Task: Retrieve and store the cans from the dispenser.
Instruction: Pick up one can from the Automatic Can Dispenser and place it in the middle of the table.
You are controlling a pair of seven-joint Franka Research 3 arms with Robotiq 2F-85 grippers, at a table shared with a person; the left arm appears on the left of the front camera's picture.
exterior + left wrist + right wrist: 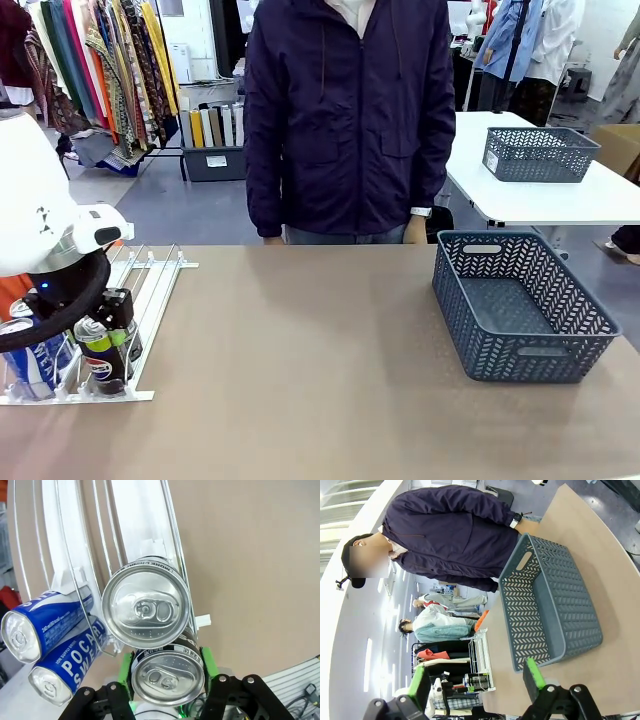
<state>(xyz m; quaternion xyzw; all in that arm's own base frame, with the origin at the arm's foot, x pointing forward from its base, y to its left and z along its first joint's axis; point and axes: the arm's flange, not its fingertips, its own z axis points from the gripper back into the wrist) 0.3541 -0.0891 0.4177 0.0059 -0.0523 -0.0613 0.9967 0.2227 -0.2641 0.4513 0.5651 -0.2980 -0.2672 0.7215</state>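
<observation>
My left gripper [108, 322] stands at the near end of the white dispenser [150, 285], its green pads [208, 661] pressed on both sides of a black can [167, 679] with a silver top. Another silver-topped can [146, 605] sits right behind it in the same lane and overlaps it. Two blue Pocari Sweat cans [67, 662] lean in the neighbouring lane. From the front, a Pepsi-logo can [103, 371] and a blue can [35, 366] show at the rack's near end. My right gripper [475, 677] hangs open in the air with nothing in it, above the table.
A grey perforated basket [520, 310] stands at the right of the brown table, also seen from the right wrist as the basket [555, 605]. A person in a dark jacket [350, 110] stands at the far edge. Another basket [540, 152] is on a white table behind.
</observation>
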